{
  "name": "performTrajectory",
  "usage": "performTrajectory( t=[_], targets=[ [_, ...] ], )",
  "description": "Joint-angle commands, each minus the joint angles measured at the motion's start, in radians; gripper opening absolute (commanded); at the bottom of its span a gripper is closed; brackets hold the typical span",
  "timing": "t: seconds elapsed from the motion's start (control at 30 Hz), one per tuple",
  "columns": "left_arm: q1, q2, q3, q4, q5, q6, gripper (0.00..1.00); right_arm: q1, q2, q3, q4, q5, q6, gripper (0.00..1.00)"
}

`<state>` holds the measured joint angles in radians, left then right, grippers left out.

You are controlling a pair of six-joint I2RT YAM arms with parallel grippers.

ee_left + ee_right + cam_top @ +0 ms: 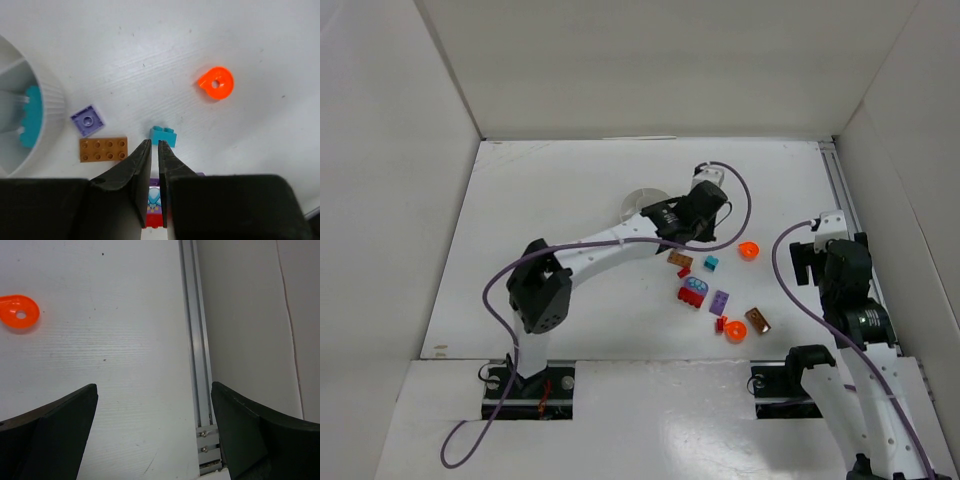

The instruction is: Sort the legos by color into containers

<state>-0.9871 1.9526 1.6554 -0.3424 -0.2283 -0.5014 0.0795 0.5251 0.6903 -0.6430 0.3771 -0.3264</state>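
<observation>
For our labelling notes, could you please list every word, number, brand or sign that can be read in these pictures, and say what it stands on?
No text can be read in any view.
The printed brick bears a pale blue and white design, too small and blurred to tell whether it holds letters.
Nothing else shows a legible mark.
</observation>
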Motion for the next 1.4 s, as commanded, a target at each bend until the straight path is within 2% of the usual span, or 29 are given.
performTrajectory(
  t=[0.0,0.1,0.13,0.17,0.27,0.3,0.47,0.77,1.2,1.27,1.37],
  targets=[
    [0.005,-0.122,-0.036,0.042,-0.094,0.023,0.09,-0.003,0.01,0.006,0.039,-0.018,-0.013,0.99],
    [0.016,-0.123,-0.036,0.042,-0.043,0.041,0.19,-0.003,0.019,0.006,0.048,-0.018,-0.022,0.99],
    [0.016,-0.109,-0.036,0.042,-0.033,0.041,0.22,-0.003,0.019,0.006,0.048,-0.018,-0.022,0.99],
    [0.016,-0.084,-0.022,0.042,-0.014,0.05,0.3,-0.003,0.019,0.006,0.048,-0.018,-0.022,0.99],
    [0.007,-0.017,0.018,0.042,0.043,0.079,0.39,-0.003,0.019,0.006,0.048,-0.018,-0.022,0.99],
    [0.007,0.002,0.036,0.042,0.055,0.09,0.49,-0.003,0.019,0.006,0.048,-0.018,-0.022,0.99],
    [-0.002,0.103,0.092,0.01,0.089,0.1,0.59,-0.003,0.019,0.006,0.048,-0.018,-0.022,0.99],
    [-0.012,0.261,0.205,-0.04,0.08,0.119,0.59,-0.003,0.029,0.006,0.048,-0.018,-0.022,0.99],
    [-0.031,0.29,0.187,-0.072,0.049,0.121,0.58,-0.003,0.029,0.006,0.048,-0.018,-0.022,0.99],
    [-0.041,0.299,0.178,-0.081,0.021,0.121,0.57,-0.003,0.029,0.006,0.048,-0.018,-0.022,0.99],
    [-0.041,0.299,0.178,-0.09,0.01,0.109,0.47,-0.003,0.019,0.006,0.048,-0.018,-0.022,0.99]
  ],
)
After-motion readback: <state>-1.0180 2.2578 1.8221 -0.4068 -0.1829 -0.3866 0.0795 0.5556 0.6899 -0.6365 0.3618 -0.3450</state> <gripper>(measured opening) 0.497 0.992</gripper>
